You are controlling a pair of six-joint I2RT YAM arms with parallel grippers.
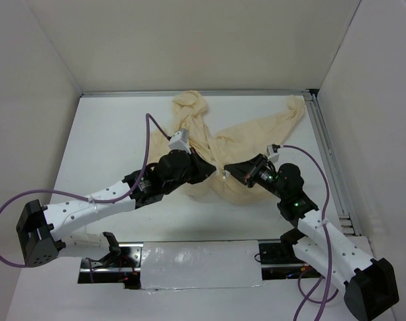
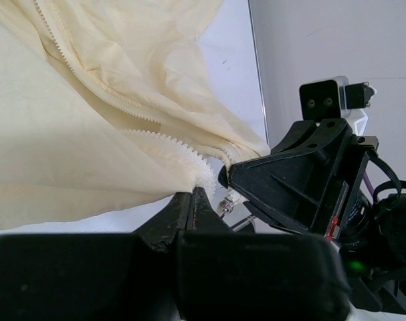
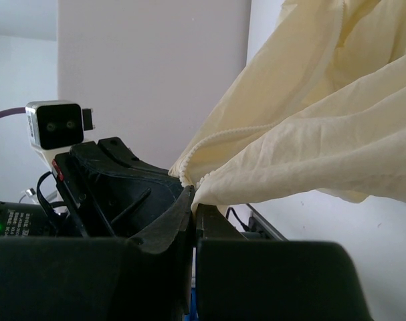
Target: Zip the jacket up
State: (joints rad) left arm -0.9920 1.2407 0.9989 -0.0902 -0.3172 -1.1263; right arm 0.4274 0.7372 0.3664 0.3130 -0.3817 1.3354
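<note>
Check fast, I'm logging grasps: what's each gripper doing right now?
Left gripper: shut on the jacket at its zipper end.
Right gripper: shut on the jacket's edge.

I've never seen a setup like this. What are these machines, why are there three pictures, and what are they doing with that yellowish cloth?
These are two robot arms bolted at the near edge of a white table. One picture comes from a camera above and behind them; the other two come from a camera on each wrist, looking along its own gripper. The cloth is a cream jacket lying crumpled on the table, its zipper teeth unjoined along the part in view. The left gripper and the right gripper meet at the jacket's near edge, each shut on fabric by the zipper's end. A small metal zipper pull hangs between them.
</note>
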